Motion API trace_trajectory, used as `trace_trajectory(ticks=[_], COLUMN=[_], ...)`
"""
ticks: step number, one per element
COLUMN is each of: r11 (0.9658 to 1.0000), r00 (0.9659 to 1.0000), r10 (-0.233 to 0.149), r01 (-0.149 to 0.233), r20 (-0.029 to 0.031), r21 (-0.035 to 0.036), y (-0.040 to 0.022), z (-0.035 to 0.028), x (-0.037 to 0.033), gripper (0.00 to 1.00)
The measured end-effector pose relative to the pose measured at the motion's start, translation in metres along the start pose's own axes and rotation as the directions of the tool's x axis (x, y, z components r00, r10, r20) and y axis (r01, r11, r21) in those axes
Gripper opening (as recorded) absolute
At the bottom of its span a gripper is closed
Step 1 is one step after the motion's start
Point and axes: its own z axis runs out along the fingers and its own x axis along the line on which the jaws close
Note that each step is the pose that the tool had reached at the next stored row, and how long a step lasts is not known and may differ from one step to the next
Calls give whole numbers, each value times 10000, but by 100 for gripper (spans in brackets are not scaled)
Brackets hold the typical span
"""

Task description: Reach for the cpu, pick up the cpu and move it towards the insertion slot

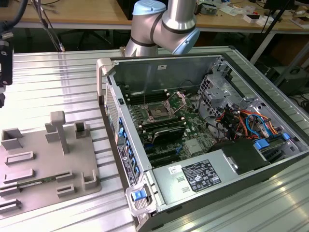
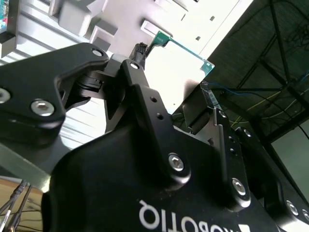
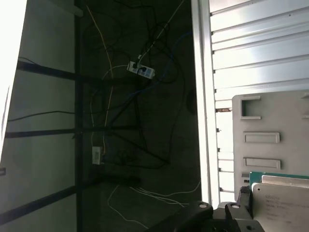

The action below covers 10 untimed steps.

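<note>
The cpu [image 2: 179,60], a flat silvery-white square with a thin green rim, sits between my black fingers in the second wrist view. My gripper [image 2: 174,72] is shut on it. In the first wrist view the cpu [image 3: 282,205] hangs above the grey tray [image 3: 270,116], near the table's edge. In the exterior view my gripper [image 1: 4,67] is at the far left, above the tray [image 1: 46,166]. The insertion slot [image 1: 157,112], with a dark centre and its silver frame [image 1: 178,99] raised, lies in the green board near the exterior view's middle.
An open computer case [image 1: 203,63] takes up the exterior view's right half, with a tall side wall [image 1: 113,121] facing the tray. Cables and drive cages [image 1: 241,121] crowd its right end. Upright grey blocks [image 1: 58,128] stand on the tray. Cables and a power strip [image 3: 141,70] lie on the floor beyond the table edge.
</note>
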Motion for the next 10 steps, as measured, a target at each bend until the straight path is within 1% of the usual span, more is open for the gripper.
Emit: trace_trajectory(ticks=[1, 3, 10], r11=[10000, 10000, 10000], r00=[10000, 10000, 10000], r10=[0, 0, 0], r01=[0, 0, 0], r20=[1, 0, 1], r21=[-1, 0, -1], y=[0, 0, 1], z=[1, 0, 0], x=[-32, -71, -181], gripper=[55, 55, 55])
